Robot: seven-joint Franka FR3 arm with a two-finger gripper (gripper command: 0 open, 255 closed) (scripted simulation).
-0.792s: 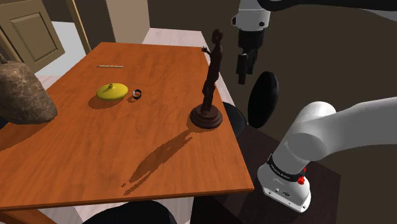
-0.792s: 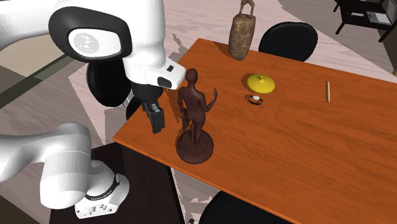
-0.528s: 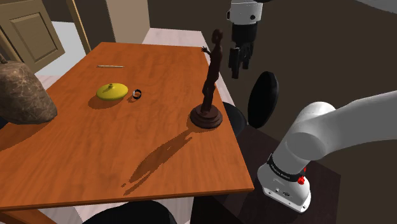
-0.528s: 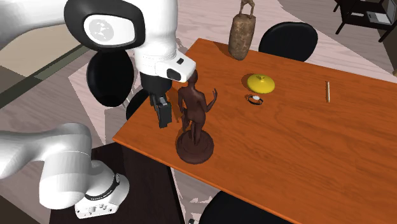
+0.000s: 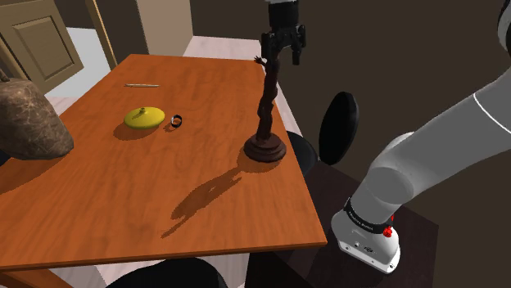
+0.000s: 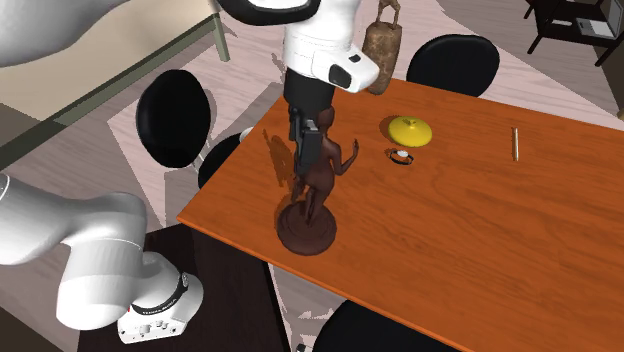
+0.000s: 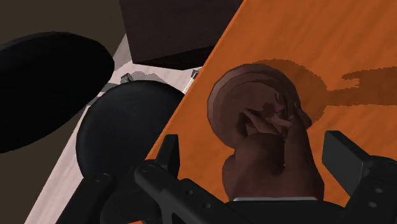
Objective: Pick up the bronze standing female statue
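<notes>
Claw [image 5: 280, 54] swung from beside statue [image 5: 266, 114] to over its head. Fingers spread wide, straddling it, gripping nothing. Statue upright on desk [image 5: 123, 188]. Likely next: descend, close.

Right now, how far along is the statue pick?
Done: the gripper is lined up over the dark brown statue, its head between the fingers in the wrist view. In hand: fingers open, a gap on one side, so no grasp yet. Left: close and lift; the statue's base sits on the table.
</notes>
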